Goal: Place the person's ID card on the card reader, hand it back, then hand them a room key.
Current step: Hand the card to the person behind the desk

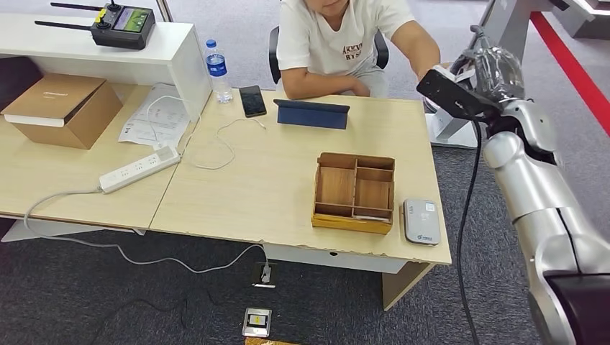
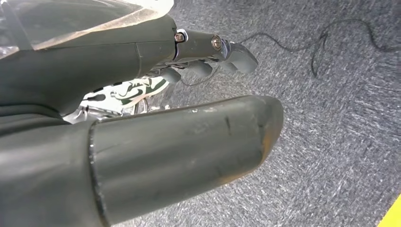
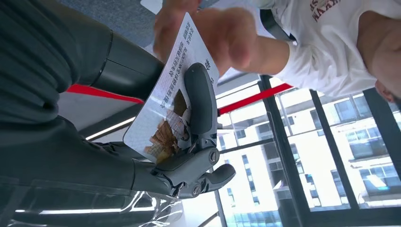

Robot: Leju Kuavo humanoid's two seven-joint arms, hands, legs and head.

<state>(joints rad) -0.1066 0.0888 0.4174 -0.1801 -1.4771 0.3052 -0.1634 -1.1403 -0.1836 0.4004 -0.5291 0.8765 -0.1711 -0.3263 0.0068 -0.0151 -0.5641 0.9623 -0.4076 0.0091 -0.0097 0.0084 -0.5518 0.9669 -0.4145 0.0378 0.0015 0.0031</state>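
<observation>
Grey carpet [image 1: 86, 302] under wooden desk [image 1: 273, 194]; right robot hand [image 3: 189, 142] holds a printed card [image 3: 161, 118].

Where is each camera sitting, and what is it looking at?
Head view: high on the robot, looking down at the table; the right hand is raised.
Left wrist view: behind the left hand, facing the carpet.
Right wrist view: behind the right hand, which holds a card.
Head and right wrist views share the person.

Bottle: clear plastic water bottle with blue cap [image 1: 217, 70], upright by the white shelf unit [image 1: 173, 50].
Phone: black smartphone [image 1: 252, 100], flat on the light wooden desk [image 1: 252, 194].
Box: brown cardboard box [image 1: 63, 109], left.
Power strip: white power strip [image 1: 139, 169], cable trailing down.
Remote: black handheld controller with antennas [image 1: 122, 25], on the shelf unit.
</observation>
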